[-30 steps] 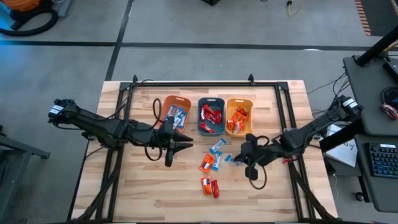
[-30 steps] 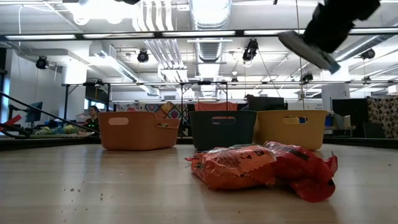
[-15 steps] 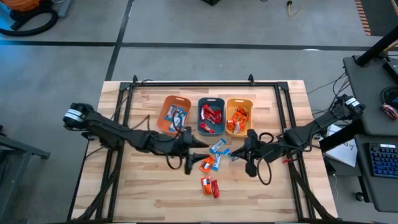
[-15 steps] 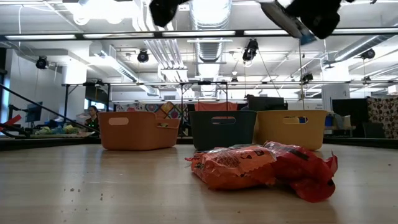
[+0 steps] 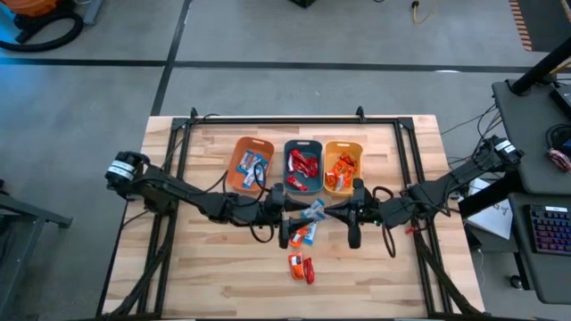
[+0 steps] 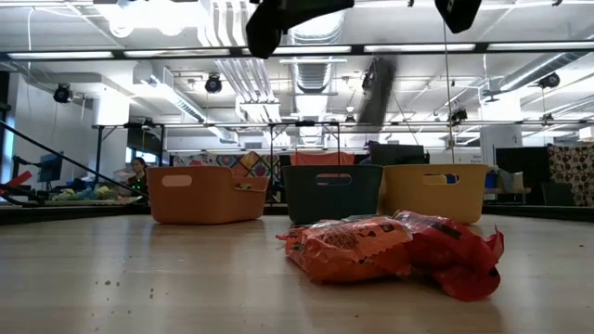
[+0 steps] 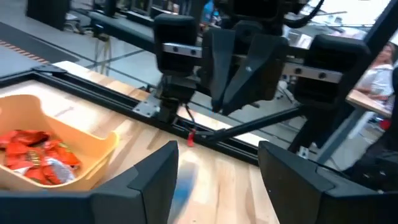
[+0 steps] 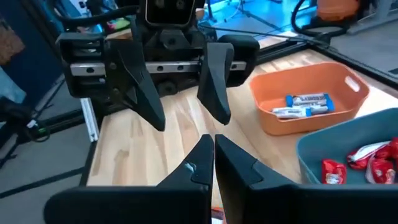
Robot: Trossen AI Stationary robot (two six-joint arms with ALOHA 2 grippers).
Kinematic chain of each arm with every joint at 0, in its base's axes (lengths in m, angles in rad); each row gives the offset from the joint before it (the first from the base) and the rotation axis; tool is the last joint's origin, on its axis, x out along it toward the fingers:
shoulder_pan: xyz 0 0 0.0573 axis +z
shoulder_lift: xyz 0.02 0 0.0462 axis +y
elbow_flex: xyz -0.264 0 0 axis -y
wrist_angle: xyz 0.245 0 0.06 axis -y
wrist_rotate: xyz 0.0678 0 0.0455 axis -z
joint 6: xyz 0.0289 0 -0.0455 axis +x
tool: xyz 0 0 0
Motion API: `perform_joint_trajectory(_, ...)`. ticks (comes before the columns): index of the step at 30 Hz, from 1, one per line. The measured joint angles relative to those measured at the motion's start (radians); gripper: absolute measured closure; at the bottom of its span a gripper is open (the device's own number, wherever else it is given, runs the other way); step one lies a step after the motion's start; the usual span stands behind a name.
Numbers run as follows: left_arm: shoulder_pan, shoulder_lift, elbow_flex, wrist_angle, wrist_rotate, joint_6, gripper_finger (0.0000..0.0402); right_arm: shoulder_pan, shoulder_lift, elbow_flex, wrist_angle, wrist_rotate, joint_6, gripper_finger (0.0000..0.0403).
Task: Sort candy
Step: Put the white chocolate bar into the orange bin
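candy point(image 5: 302, 234) | blue-white, red, orange wrappers | loose mid-table, more in bins

Three bins point(image 5: 303, 166) stand side by side at the worktop's point(image 5: 205, 276) back. Loose candy point(image 5: 302, 235) lies just before them, between the left gripper point(image 5: 287, 226) and right gripper point(image 5: 352, 225), with more candy nearer the front.

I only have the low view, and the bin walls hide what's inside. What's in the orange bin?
Observer: Blue-and-white candies lie in the orange bin.
Operator: Is the left gripper open?
Observer: Yes, the left gripper is open, above the table's middle.
Operator: Any loose candy I can't see?
Observer: Yes, a blue-and-white one lies on the table between the left gripper and the right gripper.
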State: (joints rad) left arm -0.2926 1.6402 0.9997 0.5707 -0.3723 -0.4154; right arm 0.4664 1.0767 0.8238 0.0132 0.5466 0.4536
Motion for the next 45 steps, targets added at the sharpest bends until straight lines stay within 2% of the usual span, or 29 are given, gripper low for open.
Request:
perform_joint_trajectory(5, 0.007, -0.001, 0.000, -0.034, -0.004, 0.002, 0.0205, 0.000, 0.000, 0.000, -0.051, 0.006, 0.013, 0.0394)
perform_joint_trajectory(10, 0.005, -0.050, 0.000, -0.126, 0.046, 0.003, 0.0210, 0.000, 0.000, 0.000, -0.203, -0.005, 0.139, 0.0394)
perform_joint_trajectory(16, 0.004, -0.145, 0.000, -0.336, 0.075, 0.002, 0.0210, 0.000, 0.019, -0.006, -0.481, -0.005, 0.408, 0.0394)
perform_joint_trajectory(19, 0.004, -0.200, 0.000, -0.411, 0.071, 0.002, 0.0210, -0.020, 0.056, -0.008, -0.612, -0.013, 0.681, 0.0394)
perform_joint_trajectory(21, 0.004, -0.231, 0.000, -0.441, 0.068, 0.003, 0.0210, -0.037, 0.086, -0.009, -0.674, -0.064, 0.830, 0.0393)
perform_joint_trajectory(23, 0.005, -0.261, 0.000, -0.463, 0.066, 0.006, 0.0210, -0.046, 0.126, -0.010, -0.684, -0.112, 0.876, 0.0386)
perform_joint_trajectory(27, 0.005, -0.308, 0.000, -0.469, 0.018, 0.034, 0.0210, -0.074, 0.210, -0.010, -0.693, -0.158, 1.009, 0.0360)
perform_joint_trajectory(36, 0.007, -0.382, 0.000, -0.485, -0.041, 0.086, 0.0210, -0.106, 0.353, -0.010, -0.685, -0.207, 1.159, 0.0289)
perform_joint_trajectory(45, 0.010, -0.428, 0.000, -0.483, -0.192, 0.207, 0.0210, -0.098, 0.378, -0.028, -0.664, -0.079, 1.173, 0.0198)
